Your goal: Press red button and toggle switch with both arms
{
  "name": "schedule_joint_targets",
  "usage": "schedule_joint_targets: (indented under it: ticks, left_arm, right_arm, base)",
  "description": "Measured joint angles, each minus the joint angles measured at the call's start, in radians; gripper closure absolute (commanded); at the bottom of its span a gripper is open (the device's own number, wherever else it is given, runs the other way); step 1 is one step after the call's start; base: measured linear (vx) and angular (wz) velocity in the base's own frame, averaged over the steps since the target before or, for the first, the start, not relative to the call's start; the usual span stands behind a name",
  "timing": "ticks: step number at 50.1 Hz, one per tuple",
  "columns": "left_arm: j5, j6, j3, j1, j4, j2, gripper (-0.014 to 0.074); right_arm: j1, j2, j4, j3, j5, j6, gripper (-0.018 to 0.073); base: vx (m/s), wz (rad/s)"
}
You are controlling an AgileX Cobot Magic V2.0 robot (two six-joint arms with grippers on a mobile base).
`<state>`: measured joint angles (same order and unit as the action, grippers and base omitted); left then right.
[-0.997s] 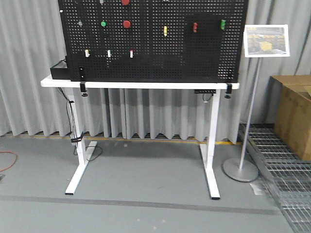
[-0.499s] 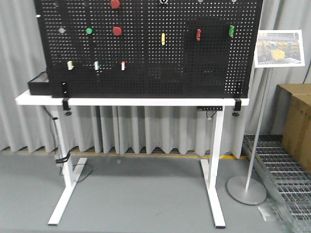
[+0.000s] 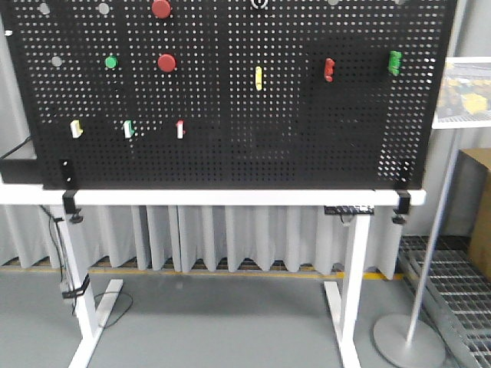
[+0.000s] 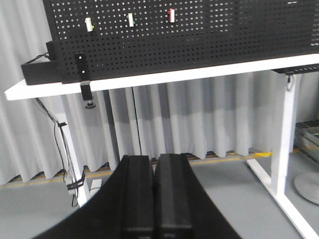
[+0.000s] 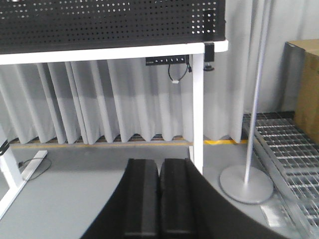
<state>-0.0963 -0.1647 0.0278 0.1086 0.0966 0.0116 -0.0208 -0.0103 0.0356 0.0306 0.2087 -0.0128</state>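
Lettering on the placard at the right edge of the front view is too blurred to read; only a photograph with yellow shapes can be made out. No other writing is legible on the rig.

Left gripper: low centre of its wrist view. The two black, flat-faced fingers are pressed together with only a seam between them. It grips nothing and touches nothing.

Right gripper: low centre of its wrist view, in the same condition, with fingers closed flat on each other and nothing held.

Red button: round and domed, in the upper left of the front view, mounted on the pegboard just right of a smaller green button. A second red button sits above it at the top edge.

Red toggle switch: a short upright lever in the upper right, between a yellow switch and a green switch.

Three small switches stand in a row at lower left, tipped yellow, green and red.

The pegboard is a black sheet with regular round holes. It stands upright on a white table and is held by black clamps at both lower corners. A grey pleated curtain hangs behind. Metal grating lies at lower right.
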Motion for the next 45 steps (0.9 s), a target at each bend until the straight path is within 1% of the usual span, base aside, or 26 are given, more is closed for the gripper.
schedule_joint_targets:
  ticks: [18,45]
  left_arm:
    - [0.000,0.000,0.000,0.000,0.000,0.000,0.0595]
    - [0.000,0.000,0.000,0.000,0.000,0.000,0.0595]
  right_arm:
    - [0.000,0.000,0.000,0.000,0.000,0.000,0.0559]
    - [0.000,0.000,0.000,0.000,0.000,0.000,0.0559]
  base:
    - [0.42,0.00]
    - [0.33,-0.07]
